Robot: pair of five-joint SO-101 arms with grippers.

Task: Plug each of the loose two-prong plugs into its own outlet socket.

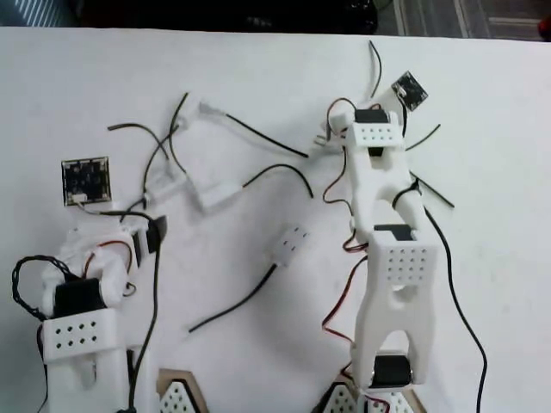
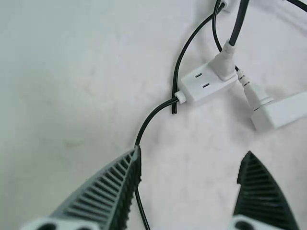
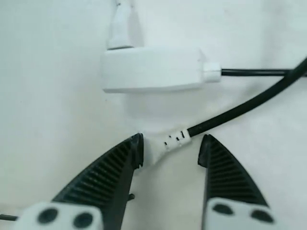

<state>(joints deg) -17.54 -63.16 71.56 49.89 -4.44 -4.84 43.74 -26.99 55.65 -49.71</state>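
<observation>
"Where was the right gripper (image 3: 172, 140)?"
"Toward the tabletop's (image 1: 482, 103) far edge, jaws spread either side of a white plug (image 3: 163, 145), with a white socket block (image 3: 151, 69) just beyond it."
"And the left gripper (image 2: 192, 155)?"
"Toward the near left corner, jaws spread over a black cord (image 2: 152, 114), with a two-slot socket (image 2: 204, 84) nearby."
</observation>
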